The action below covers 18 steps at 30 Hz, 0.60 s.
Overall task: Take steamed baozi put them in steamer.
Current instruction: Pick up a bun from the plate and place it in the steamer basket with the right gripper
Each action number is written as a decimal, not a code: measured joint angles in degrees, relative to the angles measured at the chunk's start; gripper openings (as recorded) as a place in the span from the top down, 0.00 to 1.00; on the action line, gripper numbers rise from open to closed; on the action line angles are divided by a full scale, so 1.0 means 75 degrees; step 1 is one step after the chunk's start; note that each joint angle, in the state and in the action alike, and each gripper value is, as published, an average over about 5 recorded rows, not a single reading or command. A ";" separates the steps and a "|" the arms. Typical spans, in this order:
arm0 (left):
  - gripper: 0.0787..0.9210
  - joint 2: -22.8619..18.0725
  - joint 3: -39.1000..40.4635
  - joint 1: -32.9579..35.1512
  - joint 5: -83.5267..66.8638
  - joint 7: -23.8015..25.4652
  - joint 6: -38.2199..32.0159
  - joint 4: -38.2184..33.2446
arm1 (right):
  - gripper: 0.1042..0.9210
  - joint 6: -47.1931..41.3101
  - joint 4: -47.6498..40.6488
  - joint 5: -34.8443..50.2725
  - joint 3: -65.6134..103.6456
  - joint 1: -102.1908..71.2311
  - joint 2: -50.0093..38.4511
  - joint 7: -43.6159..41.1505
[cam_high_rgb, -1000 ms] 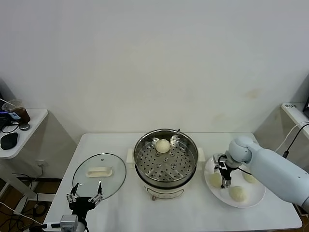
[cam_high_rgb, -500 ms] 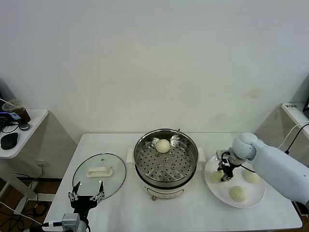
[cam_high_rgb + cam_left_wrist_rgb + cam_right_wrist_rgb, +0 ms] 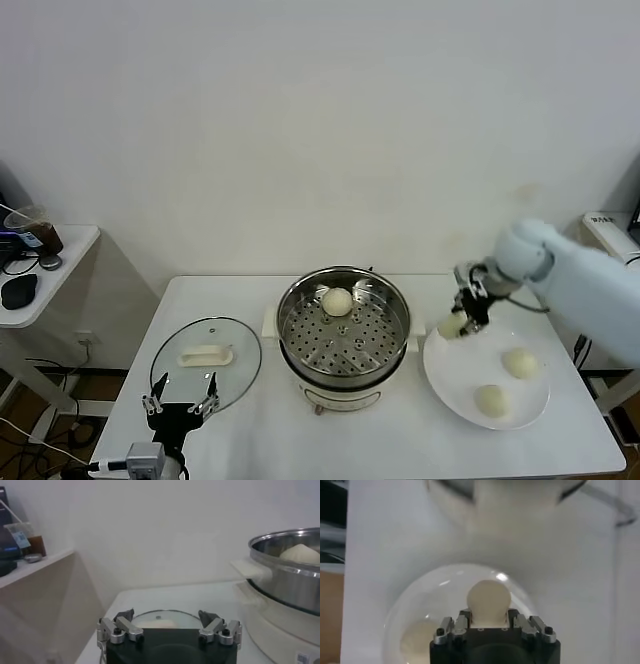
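Observation:
The steel steamer [image 3: 343, 352] stands mid-table with one baozi [image 3: 337, 301] on its perforated tray. My right gripper [image 3: 463, 317] is shut on another baozi [image 3: 452, 326], held in the air over the white plate's left rim, to the right of the steamer. The right wrist view shows this baozi [image 3: 488, 600] clamped between the fingers of the right gripper [image 3: 488, 616]. Two more baozi [image 3: 517, 362] [image 3: 490, 400] lie on the plate. My left gripper [image 3: 180, 407] waits open at the front left.
The white plate [image 3: 458, 385] sits at the table's right. A glass lid [image 3: 205, 362] with a white handle lies left of the steamer, just beyond the left gripper [image 3: 167, 625]. A side table [image 3: 45, 275] with small items stands far left.
The right gripper closed on a baozi on the plate and lifted it up and back, off the plate. The left arm stayed nearly still.

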 measured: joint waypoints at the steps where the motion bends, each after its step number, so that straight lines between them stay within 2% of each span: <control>1: 0.12 0.0006 0.0011 0.0018 -0.0001 -0.0013 -0.0007 -0.0019 | 0.57 -0.0045 0.0022 0.0147 -0.0174 0.0300 0.0079 -0.0015; 9: 0.12 0.0059 0.0008 0.0064 -0.0085 -0.0084 -0.0033 -0.0121 | 0.57 -0.0702 0.0137 0.1517 -0.1308 0.1950 0.1044 -0.0004; 18: 0.12 0.0051 0.0018 0.0097 -0.0198 -0.0118 -0.0032 -0.0277 | 0.57 -0.1522 -0.0197 0.2497 -0.1930 0.2426 0.2577 0.0303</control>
